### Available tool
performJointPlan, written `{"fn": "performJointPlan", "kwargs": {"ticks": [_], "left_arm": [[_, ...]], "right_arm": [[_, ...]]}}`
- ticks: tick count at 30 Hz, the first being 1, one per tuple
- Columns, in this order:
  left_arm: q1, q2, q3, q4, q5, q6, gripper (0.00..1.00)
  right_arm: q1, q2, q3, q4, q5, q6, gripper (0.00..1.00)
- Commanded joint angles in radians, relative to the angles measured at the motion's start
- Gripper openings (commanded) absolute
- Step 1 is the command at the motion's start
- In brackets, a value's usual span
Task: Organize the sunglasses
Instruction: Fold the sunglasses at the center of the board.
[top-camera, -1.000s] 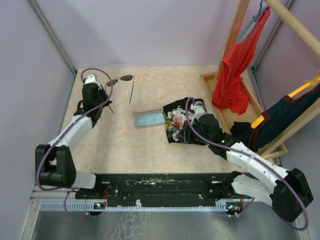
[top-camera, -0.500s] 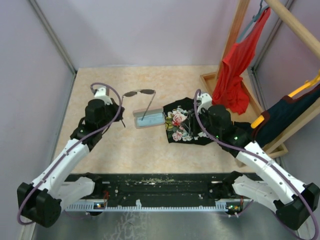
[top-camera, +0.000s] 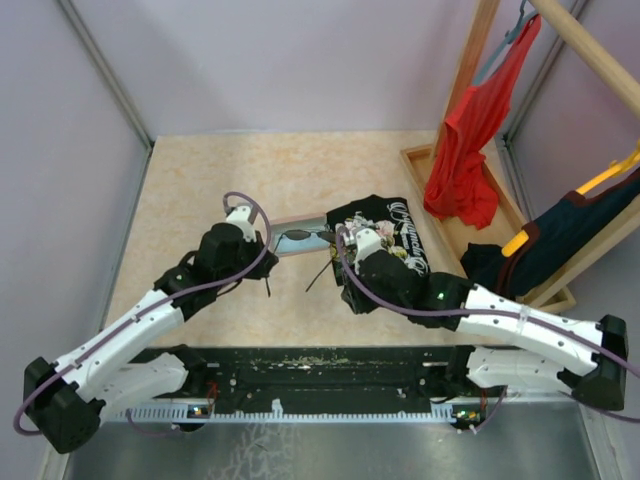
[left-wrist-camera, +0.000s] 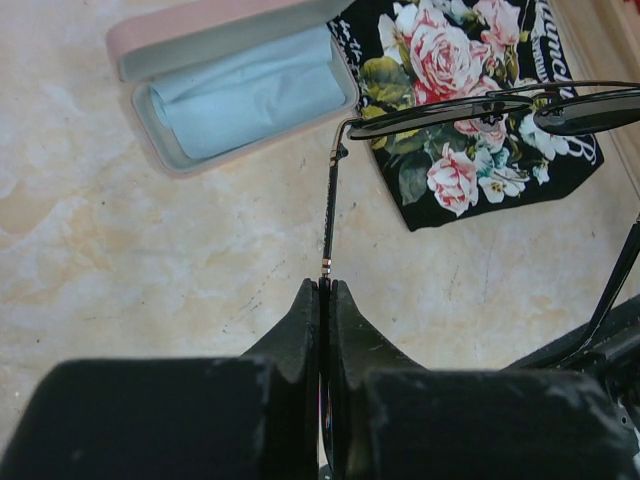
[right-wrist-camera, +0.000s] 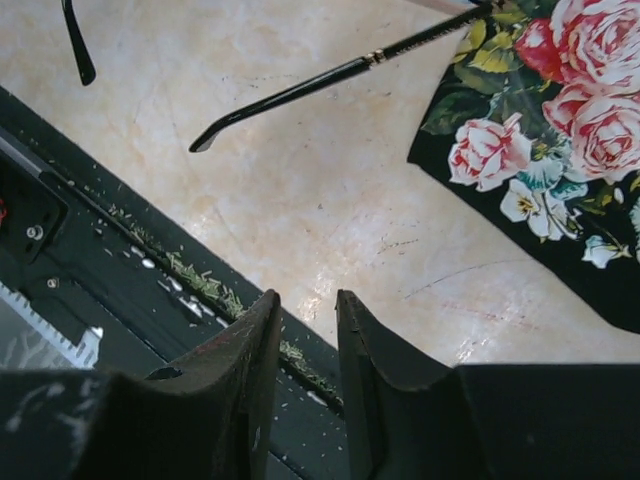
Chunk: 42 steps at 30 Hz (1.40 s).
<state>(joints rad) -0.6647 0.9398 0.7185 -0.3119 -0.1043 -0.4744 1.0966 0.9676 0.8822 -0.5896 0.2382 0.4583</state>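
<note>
The sunglasses (left-wrist-camera: 480, 105) are thin and dark-framed with dark lenses. They hang above the table, and my left gripper (left-wrist-camera: 323, 290) is shut on one of their slim arms. From above, the sunglasses (top-camera: 298, 238) hover over the pink case (top-camera: 285, 222), just right of my left gripper (top-camera: 264, 262). The case (left-wrist-camera: 215, 30) lies open with a light-blue cloth (left-wrist-camera: 245, 90) inside. My right gripper (right-wrist-camera: 307, 295) is open with a narrow gap and holds nothing. It sits beside the free arm of the sunglasses (right-wrist-camera: 330, 78), above the table. The top view places my right gripper (top-camera: 346, 282) close beside the glasses.
A black cloth printed with roses (top-camera: 395, 228) lies right of the case. A wooden rack (top-camera: 470, 70) with a red garment (top-camera: 465, 150) stands at the back right. Dark clothes (top-camera: 560, 240) hang at the right. A black rail (right-wrist-camera: 120, 250) runs along the near edge.
My left arm carried the sunglasses from the back left to the middle, over the case. My right arm moved a little nearer and higher.
</note>
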Motion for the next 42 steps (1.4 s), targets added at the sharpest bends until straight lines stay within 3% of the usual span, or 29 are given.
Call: {"fn": "performJointPlan", "kwargs": {"ticks": [1, 14, 24, 42], "left_arm": [[-0.038, 0.002, 0.009, -0.024, 0.021, -0.007, 0.0], [-0.13, 0.008, 0.003, 0.001, -0.007, 0.023, 0.0], [-0.167, 0.001, -0.004, -0.005, -0.032, 0.05, 0.0], [-0.185, 0.006, -0.022, -0.019, -0.066, 0.061, 0.0]], "right_arm": [[0.075, 0.058, 0.033, 0.029, 0.11, 0.086, 0.28], [0.074, 0.271, 0.121, 0.133, 0.159, 0.075, 0.01], [0.0, 0.351, 0.146, 0.206, 0.138, 0.081, 0.0], [-0.044, 0.353, 0.134, 0.263, 0.137, 0.069, 0.0]]}}
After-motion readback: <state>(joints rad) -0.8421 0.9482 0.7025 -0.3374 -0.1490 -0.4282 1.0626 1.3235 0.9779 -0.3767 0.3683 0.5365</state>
